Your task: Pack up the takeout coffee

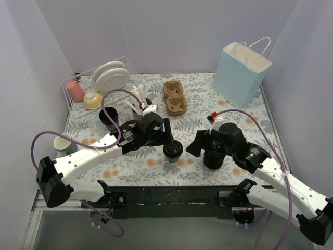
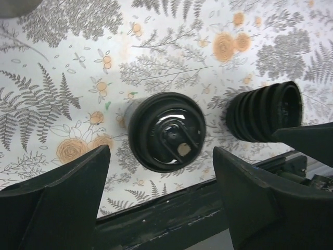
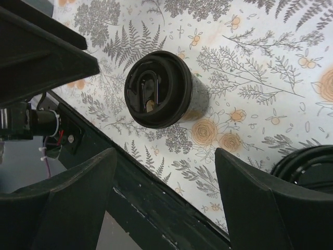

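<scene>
The lidded clear coffee cup (image 1: 173, 151) stands upright on the flowered tablecloth (image 1: 197, 112), close to the table's near edge, its black plastic lid pressed on. The left gripper (image 2: 161, 150) hangs right above the cup with its fingers (image 2: 62, 203) spread wide to either side of the lid, touching nothing and holding nothing. The right gripper (image 3: 165, 151) is just right of the cup, its fingers (image 3: 260, 203) also spread wide with nothing between them. Just right of the cup is a ribbed stack of black lids (image 2: 260, 112). Behind the cup lies a brown pulp cup carrier (image 1: 174, 97), wells facing up. Far behind and right of the cup a light blue paper bag (image 1: 240, 75) stands upright, its mouth open and its white handles up; what is inside cannot be seen. Behind and left of the cup sit an open black cup (image 1: 108, 115) and a dark holder (image 1: 143, 108) with white sticks standing in it. Farther back left of the cup a clear rack (image 1: 66, 96) holds white plates (image 1: 110, 75) on edge, a pink cup (image 1: 76, 91) and a small yellowish round item (image 1: 92, 100). Well left of the coffee cup stands a pale open cup (image 1: 63, 143); its contents cannot be told.
</scene>
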`<action>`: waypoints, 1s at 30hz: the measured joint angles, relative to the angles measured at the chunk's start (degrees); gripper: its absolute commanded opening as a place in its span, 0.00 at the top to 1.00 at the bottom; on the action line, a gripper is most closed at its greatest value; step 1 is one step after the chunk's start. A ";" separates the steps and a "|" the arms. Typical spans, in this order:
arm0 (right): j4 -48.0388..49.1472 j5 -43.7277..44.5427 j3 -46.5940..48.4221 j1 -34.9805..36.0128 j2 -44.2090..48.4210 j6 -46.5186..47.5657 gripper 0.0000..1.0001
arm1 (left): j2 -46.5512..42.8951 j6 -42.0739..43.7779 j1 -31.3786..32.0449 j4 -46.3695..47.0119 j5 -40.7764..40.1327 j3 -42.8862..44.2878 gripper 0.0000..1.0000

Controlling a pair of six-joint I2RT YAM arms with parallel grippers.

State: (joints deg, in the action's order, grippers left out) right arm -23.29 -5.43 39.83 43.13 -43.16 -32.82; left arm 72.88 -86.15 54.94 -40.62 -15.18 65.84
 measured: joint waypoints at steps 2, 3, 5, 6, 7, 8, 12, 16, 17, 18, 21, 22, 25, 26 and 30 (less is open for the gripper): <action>1.70 -1.25 -0.04 0.00 -2.78 0.00 0.16 | -0.46 -0.31 -1.42 2.08 1.36 -3.67 0.24; 2.62 -1.64 -0.11 0.00 -3.91 -0.04 0.16 | -0.31 -0.44 -1.99 2.62 2.12 -5.07 0.25; 4.42 -2.45 -0.35 0.00 -5.64 -0.17 0.17 | 0.02 -0.68 -2.73 3.89 3.32 -7.19 0.27; 5.11 -2.71 -0.37 0.00 -6.25 -0.22 0.17 | 0.02 -0.81 -3.04 4.44 3.85 -7.89 0.28; 6.03 -2.97 -0.42 0.00 -6.93 -0.26 0.18 | 0.02 -0.92 -3.37 4.98 4.24 -8.55 0.29; 7.06 -3.32 -0.42 0.00 -7.72 -0.31 0.18 | 0.02 -1.11 -3.65 5.55 4.57 -9.01 0.30; 10.25 -4.28 -0.42 0.00 -11.56 -0.33 0.20 | -0.02 -1.53 -4.57 7.78 5.44 -10.45 0.31; 11.47 -4.37 -0.42 0.00 -15.12 -0.15 0.23 | -0.28 -2.01 -5.03 10.10 6.23 -12.79 0.33; 11.69 -4.37 -0.42 0.00 -15.69 -0.15 0.24 | -0.26 -2.14 -5.14 10.38 6.51 -13.31 0.34; 11.87 -4.37 -0.42 0.00 -16.17 -0.13 0.25 | -0.26 -2.25 -5.18 10.78 6.80 -13.84 0.34; 12.90 -4.39 -0.44 -0.07 -17.55 0.00 0.29 | -0.24 -2.58 -5.25 12.15 7.48 -15.32 0.36; 13.22 -4.44 -0.44 -0.15 -17.86 0.02 0.29 | -0.24 -2.67 -5.25 12.57 7.65 -15.74 0.37; 15.41 -5.53 -1.53 -0.94 -18.82 0.04 0.34 | -0.17 -3.30 -5.25 13.51 8.22 -16.96 0.38; 15.93 -5.81 -1.95 -1.25 -19.15 0.07 0.34 | -0.17 -3.54 -5.25 14.01 8.22 -17.16 0.38; 18.69 -7.82 -4.46 -2.51 -20.06 -0.31 0.39 | -0.17 -4.35 -5.27 15.43 8.59 -17.97 0.40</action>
State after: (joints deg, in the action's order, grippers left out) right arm -4.60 -13.26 35.38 40.62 -63.22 -33.12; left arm 72.71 -90.50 49.67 -25.19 -6.59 47.88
